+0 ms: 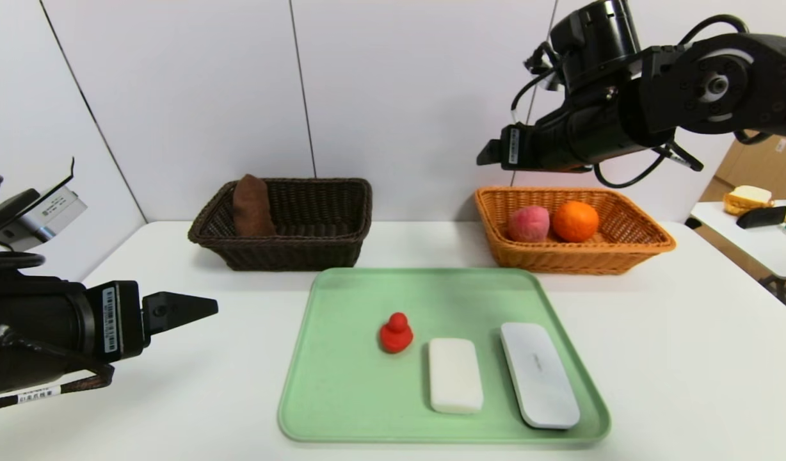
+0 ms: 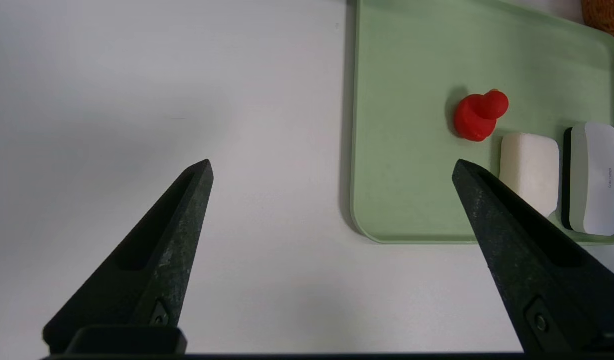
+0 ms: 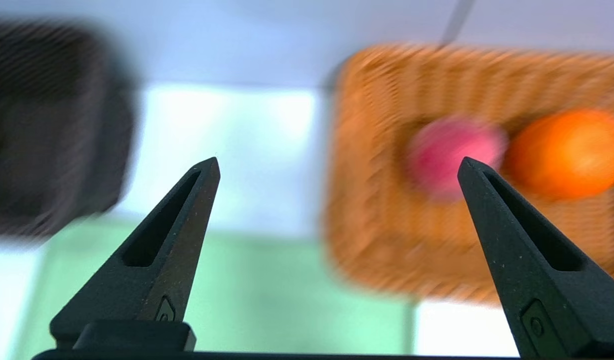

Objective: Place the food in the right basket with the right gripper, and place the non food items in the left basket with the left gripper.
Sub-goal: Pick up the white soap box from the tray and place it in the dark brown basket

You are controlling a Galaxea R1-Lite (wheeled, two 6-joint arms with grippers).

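Black and wedge-tipped, the left gripper [image 2: 332,170] hangs low over bare worktop [image 1: 687,358] beside the green tray [image 1: 342,384], its jaws spread wide and holding nothing. Three things lie on the tray: a red toy duck [image 1: 395,333], a white block [image 1: 455,374] just beside it, and a white remote [image 1: 539,383] near the tray's right rim. None looks like food, so all three appear bound for the dark basket [image 1: 290,250] at the back left, where a brown object [image 1: 252,206] already leans. The orange basket [image 1: 578,259] at the back right holds a pink fruit [image 1: 529,223] and an orange [image 1: 575,221]. Above its near-left corner the right gripper [image 3: 337,167] moves high, jaws apart and empty; its work does not look finished. The step in hand seems to be the right arm's approach to the tray. The duck is nearest and stands apart from the tray's raised lip, so the next move likely calls for a reach inward over that lip and a close around the toy. The dark basket stands right by the tray's back edge, leaving a short path for the carry; the basket's tall wall must be cleared.
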